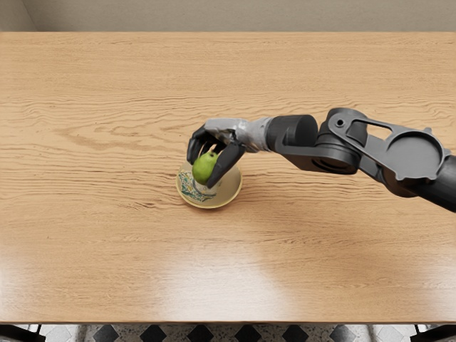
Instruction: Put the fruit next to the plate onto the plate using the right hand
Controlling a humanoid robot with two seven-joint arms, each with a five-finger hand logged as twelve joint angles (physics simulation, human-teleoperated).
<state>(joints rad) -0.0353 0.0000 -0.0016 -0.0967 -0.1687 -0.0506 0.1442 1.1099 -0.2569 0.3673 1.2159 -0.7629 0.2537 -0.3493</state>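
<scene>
Wooden surface (107, 85) all round, and the right hand (216, 144), reaching in from three o'clock, is wrapped tight on the green fruit (204, 167), held directly over the plate (226, 196) with its long axis near twelve-to-six, so the release looks a short drop straight down.

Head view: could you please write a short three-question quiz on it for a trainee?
1. True or false: the right hand grasps the fruit.
2. What colour is the fruit: A red, B green, C orange?
3. Which thing lies under the fruit?
Key: 1 true; 2 B; 3 the plate.
</scene>
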